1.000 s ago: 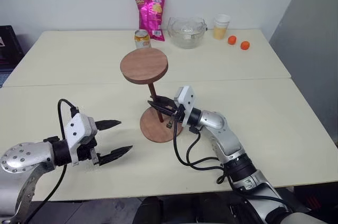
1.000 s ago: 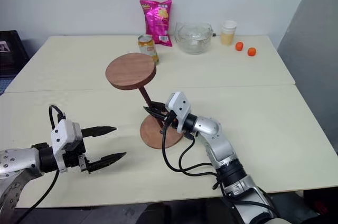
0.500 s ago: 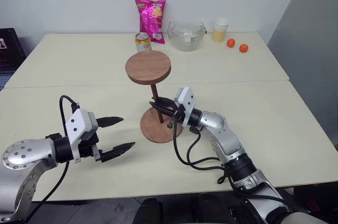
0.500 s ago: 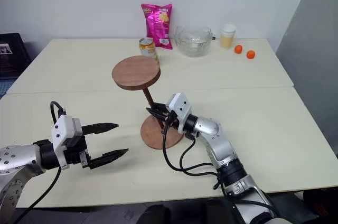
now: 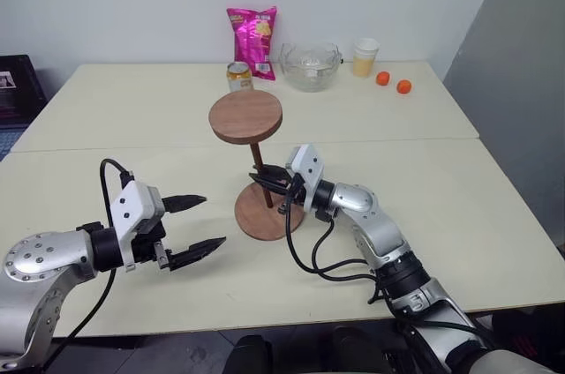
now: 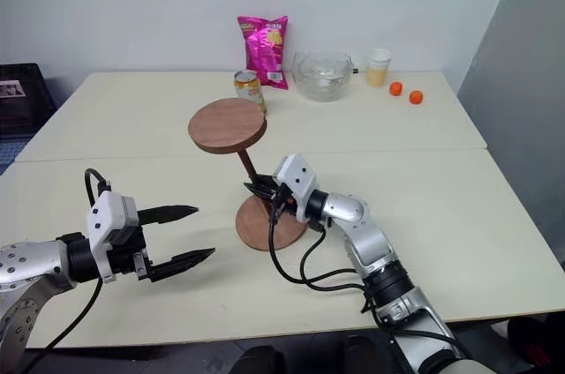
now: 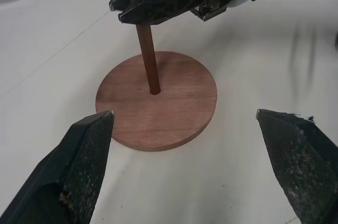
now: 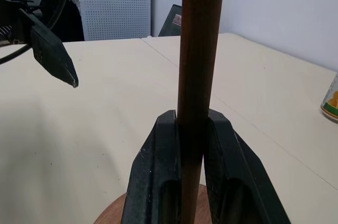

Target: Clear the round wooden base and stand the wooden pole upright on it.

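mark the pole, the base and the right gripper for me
wooden pole (image 7: 147,57), left wrist view: the bare shaft, below the clamping fingers.
round wooden base (image 7: 179,109), left wrist view: bare top face, beside the centre hole.
right gripper (image 8: 191,145), right wrist view: between its two fingertips, shut on the pole.

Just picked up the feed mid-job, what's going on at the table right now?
The right gripper is shut on the wooden pole, holding it roughly upright with its lower end at the centre hole of the round wooden base; the pole's disc end is on top. The left gripper hangs open beside the base, touching nothing. Nothing else lies on the base.
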### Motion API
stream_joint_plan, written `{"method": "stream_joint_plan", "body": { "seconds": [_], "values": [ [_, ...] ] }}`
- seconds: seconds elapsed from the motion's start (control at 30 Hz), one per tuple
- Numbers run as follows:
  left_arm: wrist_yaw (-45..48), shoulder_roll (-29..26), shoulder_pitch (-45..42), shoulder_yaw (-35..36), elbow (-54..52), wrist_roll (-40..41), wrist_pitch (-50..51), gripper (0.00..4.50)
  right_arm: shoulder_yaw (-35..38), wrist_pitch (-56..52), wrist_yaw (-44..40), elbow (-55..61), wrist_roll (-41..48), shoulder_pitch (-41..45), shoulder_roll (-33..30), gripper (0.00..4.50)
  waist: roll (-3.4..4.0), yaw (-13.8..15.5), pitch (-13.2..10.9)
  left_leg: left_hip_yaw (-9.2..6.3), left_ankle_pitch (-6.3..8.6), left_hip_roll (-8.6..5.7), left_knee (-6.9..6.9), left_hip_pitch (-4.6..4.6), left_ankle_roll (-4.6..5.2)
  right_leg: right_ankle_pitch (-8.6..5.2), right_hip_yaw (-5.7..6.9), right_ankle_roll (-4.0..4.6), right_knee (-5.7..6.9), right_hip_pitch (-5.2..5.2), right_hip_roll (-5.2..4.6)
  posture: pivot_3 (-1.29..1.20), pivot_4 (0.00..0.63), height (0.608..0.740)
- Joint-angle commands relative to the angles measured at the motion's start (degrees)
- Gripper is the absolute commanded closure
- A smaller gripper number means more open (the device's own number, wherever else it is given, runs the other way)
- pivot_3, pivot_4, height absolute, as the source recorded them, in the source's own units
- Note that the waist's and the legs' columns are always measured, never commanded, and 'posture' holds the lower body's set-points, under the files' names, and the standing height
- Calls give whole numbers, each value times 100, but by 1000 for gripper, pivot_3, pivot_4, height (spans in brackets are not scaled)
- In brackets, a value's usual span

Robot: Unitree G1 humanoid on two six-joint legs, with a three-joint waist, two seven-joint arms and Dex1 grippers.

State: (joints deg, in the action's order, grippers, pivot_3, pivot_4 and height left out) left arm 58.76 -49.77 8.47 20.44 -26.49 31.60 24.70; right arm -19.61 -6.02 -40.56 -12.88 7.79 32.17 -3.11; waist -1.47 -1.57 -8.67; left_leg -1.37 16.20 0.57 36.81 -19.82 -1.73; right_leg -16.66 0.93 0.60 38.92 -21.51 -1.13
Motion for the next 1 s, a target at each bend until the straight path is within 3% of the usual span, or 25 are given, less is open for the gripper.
{"method": "stream_joint_plan", "body": {
  "seconds": [0.03,0.43,0.5,0.6,0.7,1.0],
  "values": [
    [-76,-48,-87,122,-169,110,41,0,-225,-658,42,-435,-344,-340,-231,4267,0,1,1,0,0,0,0,0,0,-3,0,-5,0,0,0,0,150,740],
    [-41,-115,-202,61,-166,111,194,0,-85,-642,68,-153,-149,-328,-134,4267,1,1,-1,-1,1,1,-3,-4,0,-4,-1,-3,-3,-4,0,0,150,740],
    [-33,-114,-200,57,-172,100,197,0,-34,-648,69,-128,-90,-328,-101,3567,0,2,-1,-1,1,1,-3,-5,0,-4,-1,-4,-5,-5,0,0,150,740],
    [-20,-117,-202,46,-177,90,200,0,55,-648,35,-34,16,-321,-34,2976,-28,13,-38,-2,1,1,-4,-16,0,-1,0,4,-6,-14,-1,0,150,740],
    [-11,-112,-202,28,-186,84,195,0,135,-618,0,8,87,-300,14,2161,-33,-15,-69,0,0,1,14,-106,-1,18,-2,13,3,-98,0,0,150,740],
    [-218,-84,-214,51,-225,-19,247,0,195,-751,-434,499,200,-373,-320,131,-32,-16,-114,0,2,2,3,-109,-2,18,1,13,0,-102,0,0,150,740]
  ]
}}
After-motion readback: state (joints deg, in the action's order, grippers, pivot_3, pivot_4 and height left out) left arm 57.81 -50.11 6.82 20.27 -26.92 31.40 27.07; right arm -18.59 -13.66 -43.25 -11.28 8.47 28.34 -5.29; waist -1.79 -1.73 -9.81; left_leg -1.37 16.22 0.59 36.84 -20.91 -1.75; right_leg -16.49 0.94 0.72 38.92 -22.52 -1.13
